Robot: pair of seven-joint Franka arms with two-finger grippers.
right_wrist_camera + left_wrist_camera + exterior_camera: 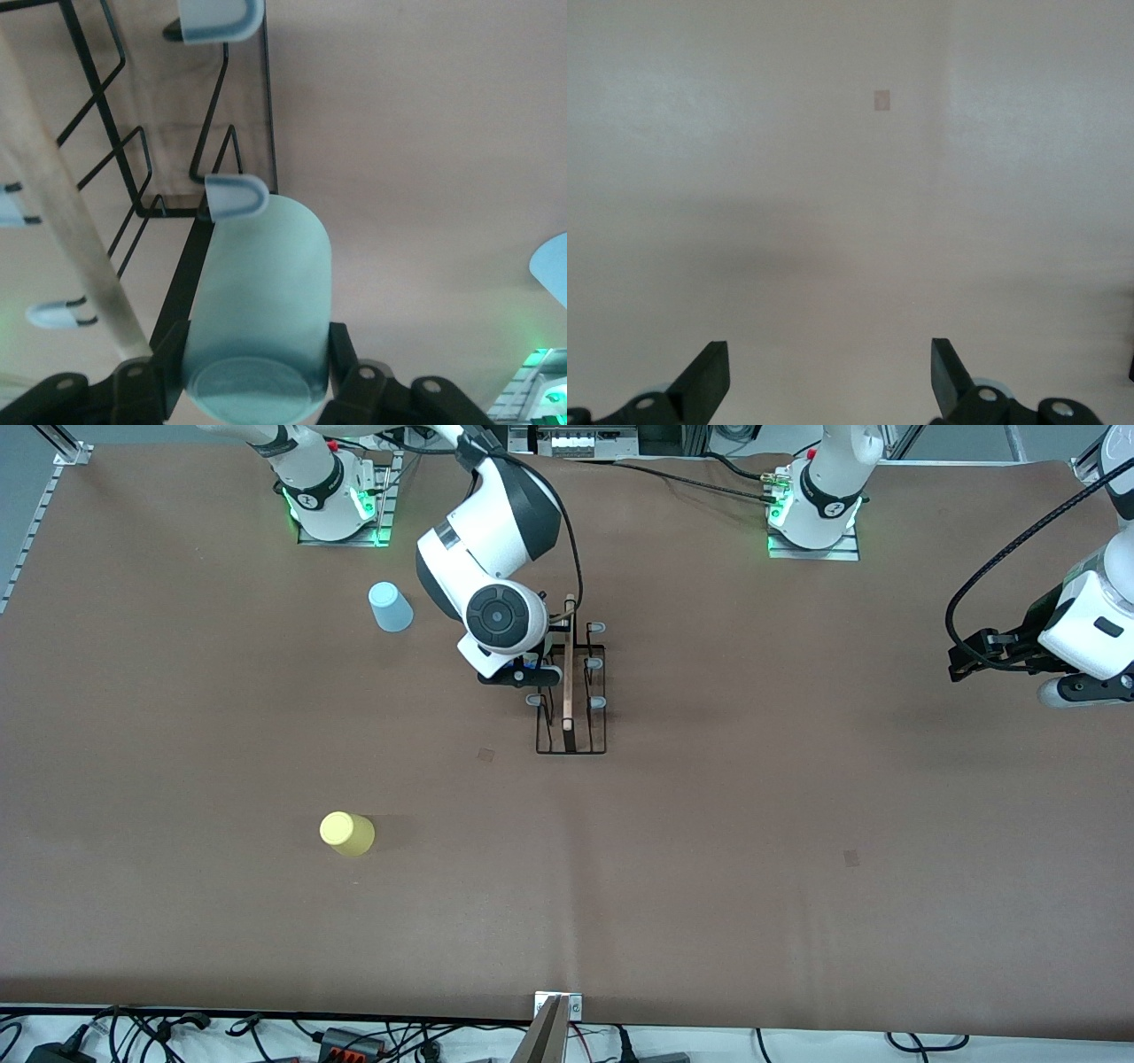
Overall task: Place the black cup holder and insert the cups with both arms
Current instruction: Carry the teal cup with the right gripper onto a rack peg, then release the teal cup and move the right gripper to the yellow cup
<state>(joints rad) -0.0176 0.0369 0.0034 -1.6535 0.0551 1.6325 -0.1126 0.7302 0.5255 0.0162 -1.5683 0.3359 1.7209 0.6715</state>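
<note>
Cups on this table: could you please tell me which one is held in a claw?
The mint green cup, gripped by the right claw at the black cup holder. The yellow cup and light blue cup sit free.

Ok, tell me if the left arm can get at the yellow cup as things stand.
Probably not easily: the left end effector hangs open at its own table end, while the yellow cup lies toward the right arm's end. Nothing blocks the way.

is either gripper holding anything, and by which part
The right gripper grips the mint cup by its sides near the base. The left gripper is open, holding nothing.
</note>
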